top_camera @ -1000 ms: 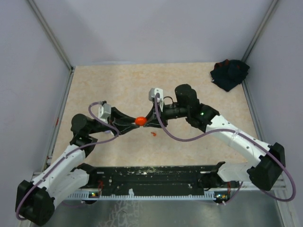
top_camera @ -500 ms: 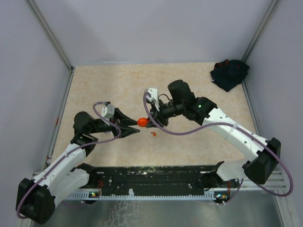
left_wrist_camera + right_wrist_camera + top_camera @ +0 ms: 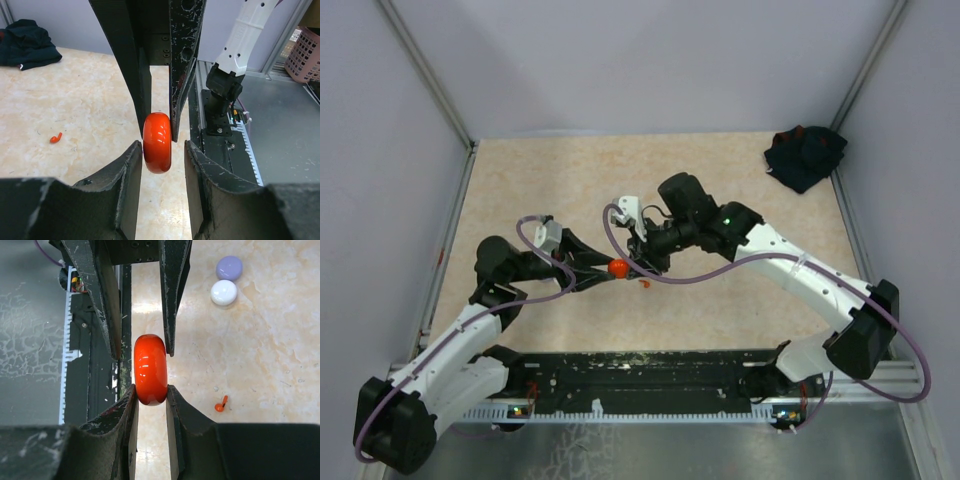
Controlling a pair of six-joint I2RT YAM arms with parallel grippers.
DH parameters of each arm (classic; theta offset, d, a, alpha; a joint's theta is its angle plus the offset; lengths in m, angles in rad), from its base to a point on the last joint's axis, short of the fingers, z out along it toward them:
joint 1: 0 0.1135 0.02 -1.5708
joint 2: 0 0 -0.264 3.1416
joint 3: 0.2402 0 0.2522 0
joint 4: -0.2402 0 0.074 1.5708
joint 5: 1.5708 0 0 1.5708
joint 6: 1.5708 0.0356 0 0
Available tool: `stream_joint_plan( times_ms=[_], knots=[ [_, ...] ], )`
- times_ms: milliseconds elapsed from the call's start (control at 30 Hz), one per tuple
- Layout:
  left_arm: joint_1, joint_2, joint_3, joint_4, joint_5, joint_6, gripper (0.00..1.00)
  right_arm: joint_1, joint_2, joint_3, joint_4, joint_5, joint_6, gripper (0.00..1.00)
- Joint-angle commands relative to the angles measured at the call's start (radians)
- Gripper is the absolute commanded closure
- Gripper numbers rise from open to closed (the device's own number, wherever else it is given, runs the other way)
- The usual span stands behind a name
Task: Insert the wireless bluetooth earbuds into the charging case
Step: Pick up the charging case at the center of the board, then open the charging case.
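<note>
The charging case [image 3: 617, 267], a glossy orange-red disc, hangs on edge above the table between the two arms. My right gripper [image 3: 150, 387] is shut on the case [image 3: 150, 369], pinching its flat sides. My left gripper [image 3: 162, 145] faces it from the other side, open, its fingers [image 3: 131, 165] straddling the case [image 3: 157, 142] with a clear gap on one side. One tiny red earbud [image 3: 643, 284] lies on the table just right of the case, also seen in the left wrist view [image 3: 55, 137] and the right wrist view [image 3: 220, 404].
A lavender disc [image 3: 229, 267] and a white disc [image 3: 223, 292] lie side by side on the table. A dark cloth [image 3: 805, 155] is bunched in the far right corner. The black base rail [image 3: 640, 370] runs along the near edge.
My left gripper has opened off the case, leaving it in the right gripper alone. The right gripper has turned and brought the case slightly lower.
</note>
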Motion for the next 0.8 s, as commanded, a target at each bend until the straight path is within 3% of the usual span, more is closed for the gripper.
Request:
stream_joint_plan(
  times_ms=[0,767],
  knots=[
    [-0.001,-0.006,0.026,0.002,0.021,0.018,0.57,0.008,-0.006,0.067,0.004,0.005,-0.017,1.00],
    [-0.001,0.012,0.047,-0.065,-0.010,0.027,0.56,0.008,-0.033,0.060,0.046,0.026,0.001,1.00]
  ],
)
